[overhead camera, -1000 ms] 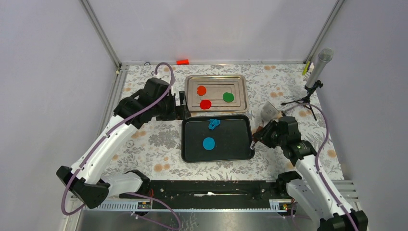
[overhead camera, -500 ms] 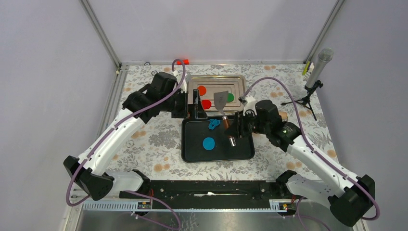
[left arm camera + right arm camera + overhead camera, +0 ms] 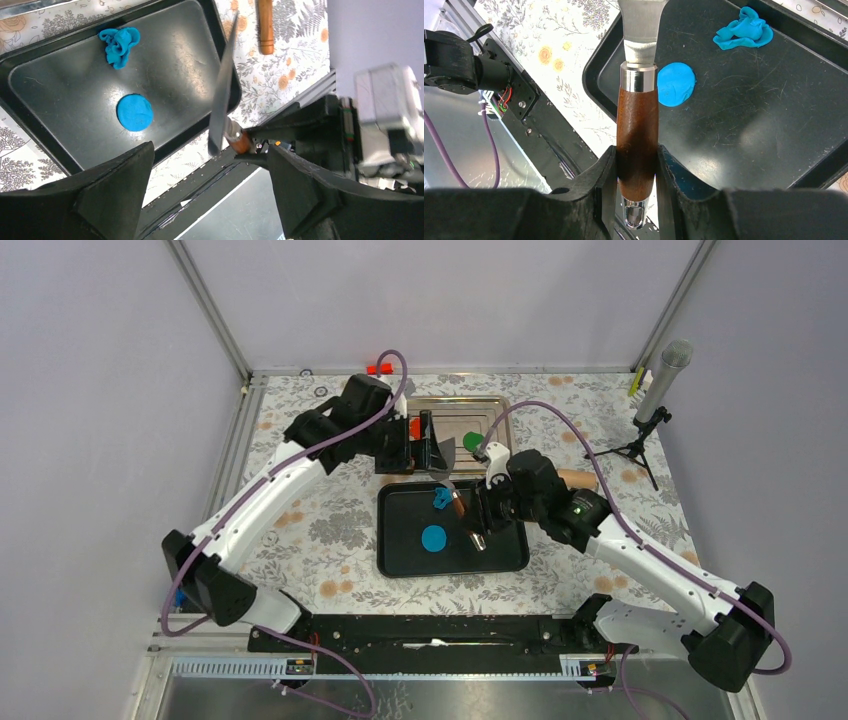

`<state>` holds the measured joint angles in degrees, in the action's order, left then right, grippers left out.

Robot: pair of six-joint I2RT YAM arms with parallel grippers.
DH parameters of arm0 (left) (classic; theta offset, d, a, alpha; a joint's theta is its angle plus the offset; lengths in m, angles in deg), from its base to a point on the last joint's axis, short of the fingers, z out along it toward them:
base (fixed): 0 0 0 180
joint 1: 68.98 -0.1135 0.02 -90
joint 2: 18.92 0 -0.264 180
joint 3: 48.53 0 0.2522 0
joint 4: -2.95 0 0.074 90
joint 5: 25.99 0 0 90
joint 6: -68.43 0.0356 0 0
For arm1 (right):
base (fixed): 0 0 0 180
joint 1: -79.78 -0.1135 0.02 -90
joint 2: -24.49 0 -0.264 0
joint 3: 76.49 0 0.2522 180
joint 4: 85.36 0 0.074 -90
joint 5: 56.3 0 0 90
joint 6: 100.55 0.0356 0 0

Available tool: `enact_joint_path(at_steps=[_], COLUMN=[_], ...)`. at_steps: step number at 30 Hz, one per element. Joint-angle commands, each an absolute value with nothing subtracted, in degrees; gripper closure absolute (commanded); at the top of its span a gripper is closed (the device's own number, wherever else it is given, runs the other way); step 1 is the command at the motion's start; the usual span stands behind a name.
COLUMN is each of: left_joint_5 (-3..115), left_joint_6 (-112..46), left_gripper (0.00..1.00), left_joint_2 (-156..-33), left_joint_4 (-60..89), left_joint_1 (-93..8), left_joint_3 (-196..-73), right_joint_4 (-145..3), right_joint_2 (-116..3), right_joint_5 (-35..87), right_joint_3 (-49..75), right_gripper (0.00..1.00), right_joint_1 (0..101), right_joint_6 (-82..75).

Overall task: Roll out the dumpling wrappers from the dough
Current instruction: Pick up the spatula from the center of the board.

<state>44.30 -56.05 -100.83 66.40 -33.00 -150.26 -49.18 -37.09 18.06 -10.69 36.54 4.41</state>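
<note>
On the black tray [image 3: 505, 540] lie a round blue dumpling wrapper [image 3: 433, 537] [image 3: 135, 112] [image 3: 675, 83] and a ragged blue dough scrap [image 3: 443, 498] [image 3: 119, 44] [image 3: 743, 31]. My right gripper [image 3: 478, 527] [image 3: 637, 170] is shut on the wooden handle of a metal scraper [image 3: 637, 125], held above the tray. The scraper's blade [image 3: 437, 452] [image 3: 224, 90] reaches back to my left gripper [image 3: 422, 443] [image 3: 210, 200]. That gripper is open over the silver tray's near edge, and the blade's tip stands between its spread fingers without touching them.
The silver tray [image 3: 495, 410] behind holds a green disc [image 3: 472, 441] and an orange-red one [image 3: 414, 427], partly hidden by the left gripper. A wooden rolling pin [image 3: 578, 478] [image 3: 265, 25] lies right of the trays. A microphone stand [image 3: 655, 400] is at the far right.
My right arm swung the scraper from the tray's right edge to over the tray, blade pointing back. The left arm moved back and right over the silver tray, and its jaws opened wider.
</note>
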Motion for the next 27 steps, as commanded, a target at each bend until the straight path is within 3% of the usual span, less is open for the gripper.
enact_joint_path(at_steps=[1,10,17,19,20,22,23,26,27], left_joint_5=[46.1,42.3,40.6,40.6,40.9,41.9,42.0,40.8,40.0], left_joint_6=[-56.6,-56.9,-56.7,-56.7,-56.9,-58.4,-59.3,-63.6,-64.9], left_gripper=[0.15,0.53,0.99,1.0,1.0,1.0,1.0,1.0,1.0], left_joint_2=[-103.4,-106.3,-107.9,-107.6,-107.2,-105.3,-103.9,-97.9,-95.2], left_joint_4=[66.4,64.3,64.0,64.0,63.6,61.3,59.9,51.9,48.4], left_joint_1=[-32.9,-32.9,-32.7,-32.7,-32.7,-33.0,-33.3,-35.8,-37.2], left_joint_3=[-154.0,-154.4,-154.1,-154.1,-153.9,-152.3,-151.3,-144.6,-141.9], right_joint_4=[-49.7,-48.7,-47.7,-46.1,-45.2,-44.0,-43.9,-45.8,-47.2], right_joint_2=[-36.7,-36.4,-35.2,-34.3,-33.9,-32.4,-31.4,-27.1,-25.0], right_joint_5=[20.5,21.8,22.7,23.3,23.5,24.7,25.4,28.9,29.8], right_joint_3=[-7.7,-8.0,-8.1,-7.2,-6.7,-6.3,-6.4,-8.3,-9.1], right_gripper=[1.0,1.0,1.0,1.0,0.89,0.49,0.34,0.03,0.01], right_joint_1=[34.9,33.6,33.4,33.4,33.4,33.4,33.4,33.4,33.4], right_joint_6=[2.7,2.2,2.1,2.6,2.8,3.4,3.8,6.6,7.7])
